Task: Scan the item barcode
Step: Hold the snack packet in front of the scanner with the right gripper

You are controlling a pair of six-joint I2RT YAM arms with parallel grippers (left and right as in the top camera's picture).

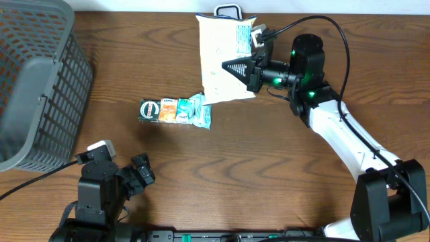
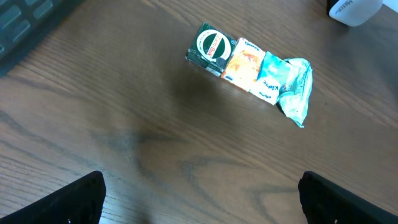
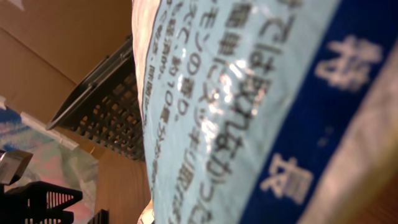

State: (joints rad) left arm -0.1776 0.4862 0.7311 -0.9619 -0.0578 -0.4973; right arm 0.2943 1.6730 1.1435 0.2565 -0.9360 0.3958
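The right gripper (image 1: 240, 67) is clamped on the right edge of the bag (image 1: 220, 59), jaws pinched nearly flat on the film. The bag is white with a small printed label near its top right corner, and it sits at the far middle of the table (image 1: 269, 168), its broad face turned up to the overhead camera. In the right wrist view its pale blue and dark blue print fills most of the picture, too close and blurred to pick out a barcode. It seems to be held off the wood, though the overhead view does not settle this.

Just past the bag's top edge is a white thing with a dark loop (image 1: 228, 11), possibly a scanner. Below the bag's lower left corner lies a pack (image 2: 249, 70) in green, orange and teal, flat on the table. The grey basket (image 1: 37, 81) stands at the far left.

The left gripper (image 1: 141, 173) is at the near left, fingers (image 2: 81, 199) spread wide, holding nothing, well short of the pack.
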